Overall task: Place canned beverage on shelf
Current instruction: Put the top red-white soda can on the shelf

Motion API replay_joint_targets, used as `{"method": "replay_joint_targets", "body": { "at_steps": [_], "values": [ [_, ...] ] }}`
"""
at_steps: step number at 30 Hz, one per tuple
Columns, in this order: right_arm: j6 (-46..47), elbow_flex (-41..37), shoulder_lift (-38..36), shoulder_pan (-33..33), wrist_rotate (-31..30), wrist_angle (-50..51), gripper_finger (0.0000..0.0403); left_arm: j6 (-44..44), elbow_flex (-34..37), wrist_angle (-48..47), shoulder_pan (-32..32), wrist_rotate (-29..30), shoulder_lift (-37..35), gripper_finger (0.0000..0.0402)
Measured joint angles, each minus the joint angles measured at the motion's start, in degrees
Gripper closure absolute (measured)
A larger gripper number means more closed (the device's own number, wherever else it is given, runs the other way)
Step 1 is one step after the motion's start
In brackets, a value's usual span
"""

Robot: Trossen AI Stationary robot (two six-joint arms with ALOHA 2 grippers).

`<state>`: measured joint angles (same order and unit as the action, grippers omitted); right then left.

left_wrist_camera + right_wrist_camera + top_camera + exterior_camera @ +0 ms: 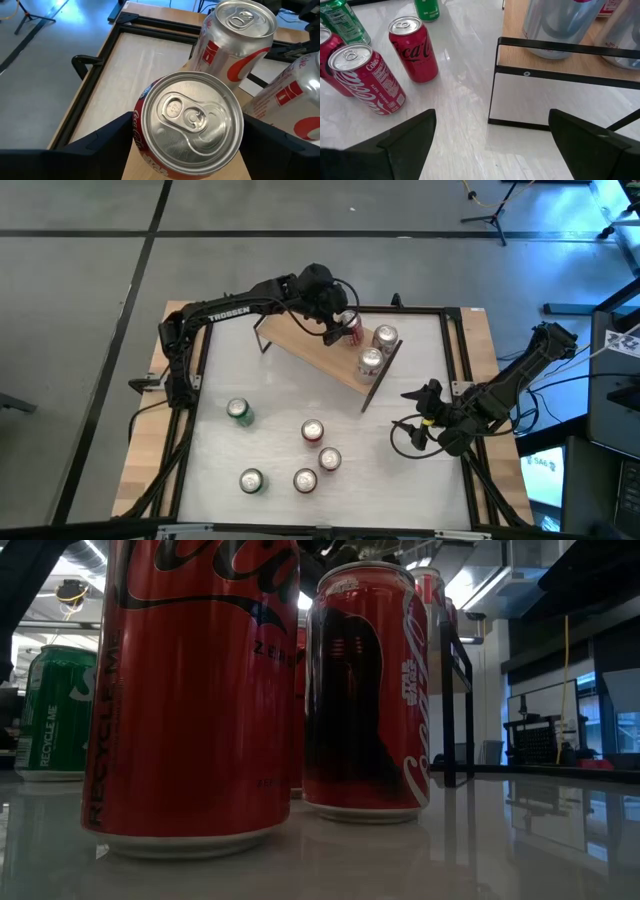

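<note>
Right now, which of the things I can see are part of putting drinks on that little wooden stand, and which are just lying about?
Part of the job:
- low light-wood shelf on black legs
- red can between the left gripper's fingers, on the shelf
- two silver cans on the shelf
- five red and green cans on the white table

Just about:
- right gripper, open, waiting beside the shelf
- black cables

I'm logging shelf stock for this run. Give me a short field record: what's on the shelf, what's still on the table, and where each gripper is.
shelf: light-wood board on black legs, set at an angle on the table
cans on shelf: two silver cans, one red can
left gripper: at the shelf, fingers either side of the red can, release unclear
right gripper: open, well above the table beside the shelf's end, holding nothing
cans on table: five; two green cans, three red cans
</note>
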<state>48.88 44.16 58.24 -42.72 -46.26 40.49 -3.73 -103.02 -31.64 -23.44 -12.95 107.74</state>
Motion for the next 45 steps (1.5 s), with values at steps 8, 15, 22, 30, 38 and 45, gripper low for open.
{"method": "replay_joint_targets", "body": {
  "at_steps": [8, 15, 22, 30, 38, 45],
  "values": [
    [0.0, 0.0, 0.0, 0.0, 0.0, 0.0, 0.0022, 0.0, 0.0, 0.0, 0.0, 0.0, 0.0, 0.0083],
    [0.0, 0.0, 0.0, 0.0, 0.0, 0.0, 0.0022, 0.0, 0.0, 0.0, 0.0, 0.0, 0.0, 0.0082],
    [0.0, 0.0, 0.0, 0.0, 0.0, 0.0, 0.0022, 0.0, 0.0, 0.0, 0.0, 0.5, 0.0, 0.0079],
    [0.0, 0.0, 0.0, 0.0, 0.1, 0.0, 0.0022, 0.0, 0.0, 0.0, 0.0, 1.9, 0.0, 0.0079],
    [0.0, 0.0, 0.0, 0.0, 0.1, 0.0, 0.0022, 0.0, 0.0, 0.0, 0.0, 1.9, 0.0, 0.0078],
    [0.0, 0.0, 0.0, 0.0, 0.1, 0.0, 0.0022, 0.0, 0.0, 0.1, 0.0, 1.4, 0.0, 0.0078]
  ]
}}
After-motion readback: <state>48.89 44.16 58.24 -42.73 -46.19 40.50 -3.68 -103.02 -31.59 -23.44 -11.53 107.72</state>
